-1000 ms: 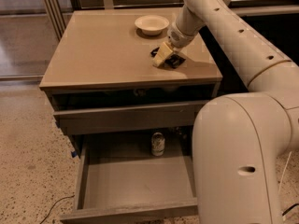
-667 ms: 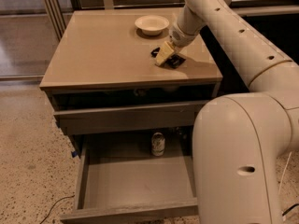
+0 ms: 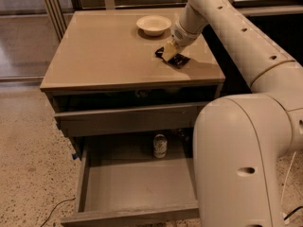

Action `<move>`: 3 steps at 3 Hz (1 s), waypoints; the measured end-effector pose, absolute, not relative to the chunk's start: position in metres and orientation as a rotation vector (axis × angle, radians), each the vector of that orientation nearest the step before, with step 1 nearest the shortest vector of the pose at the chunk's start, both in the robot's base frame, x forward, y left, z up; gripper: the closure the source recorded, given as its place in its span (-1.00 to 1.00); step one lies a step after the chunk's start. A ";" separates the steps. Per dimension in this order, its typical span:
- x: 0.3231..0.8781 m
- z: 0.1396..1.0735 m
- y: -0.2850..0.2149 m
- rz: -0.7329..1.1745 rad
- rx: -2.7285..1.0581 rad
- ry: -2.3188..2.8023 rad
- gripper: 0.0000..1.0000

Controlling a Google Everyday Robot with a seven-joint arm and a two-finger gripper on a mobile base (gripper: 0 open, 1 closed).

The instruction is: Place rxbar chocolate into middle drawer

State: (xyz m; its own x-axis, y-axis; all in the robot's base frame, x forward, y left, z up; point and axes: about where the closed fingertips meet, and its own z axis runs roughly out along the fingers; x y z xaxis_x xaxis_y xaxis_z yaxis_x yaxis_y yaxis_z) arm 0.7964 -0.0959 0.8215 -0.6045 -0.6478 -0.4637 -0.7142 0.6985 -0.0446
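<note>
Our gripper (image 3: 169, 52) is down at the rxbar chocolate (image 3: 180, 61) on the table (image 3: 104, 56) (near the white bowl (image 3: 153, 24)); whether it grasps it, we cannot tell.

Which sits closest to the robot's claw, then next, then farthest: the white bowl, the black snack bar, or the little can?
The gripper is low over the tabletop's right side.
1. rxbar chocolate, right at it.
2. white bowl, behind it, toward the left.
3. can, well below, in the open drawer.
</note>
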 end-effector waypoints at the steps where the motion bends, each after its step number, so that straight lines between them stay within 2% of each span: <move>1: 0.797 0.819 -0.098 0.199 -1.047 2.455 1.00; 3: 0.797 0.823 -0.098 0.199 -1.047 2.455 1.00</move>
